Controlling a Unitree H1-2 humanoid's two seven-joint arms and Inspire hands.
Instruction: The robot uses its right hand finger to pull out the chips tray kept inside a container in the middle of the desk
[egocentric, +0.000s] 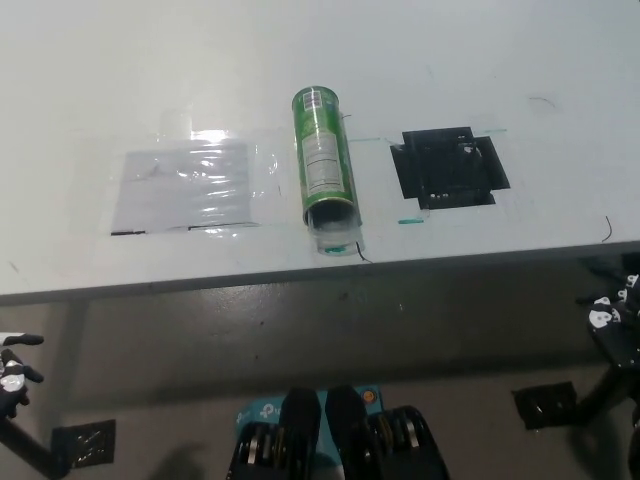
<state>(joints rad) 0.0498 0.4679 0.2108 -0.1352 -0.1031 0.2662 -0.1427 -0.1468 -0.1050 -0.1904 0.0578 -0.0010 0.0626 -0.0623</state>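
**Q:** Chips tray status from your end?

**A:** Chips tray (338, 243) pokes a little out of the green can (323, 158), which lies on its side mid-desk (500, 60), mouth at the near edge. My white left hand (14, 362) hangs low left and my black right hand (612, 318) low right, both below the desk; can't tell their fingers. Clear plastic sheet (185, 185) left of the can, black square (449, 166) right.

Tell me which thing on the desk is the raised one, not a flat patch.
The green can, lying on its side mid-desk, open end toward the near edge. The clear sheet and black patch lie flat.
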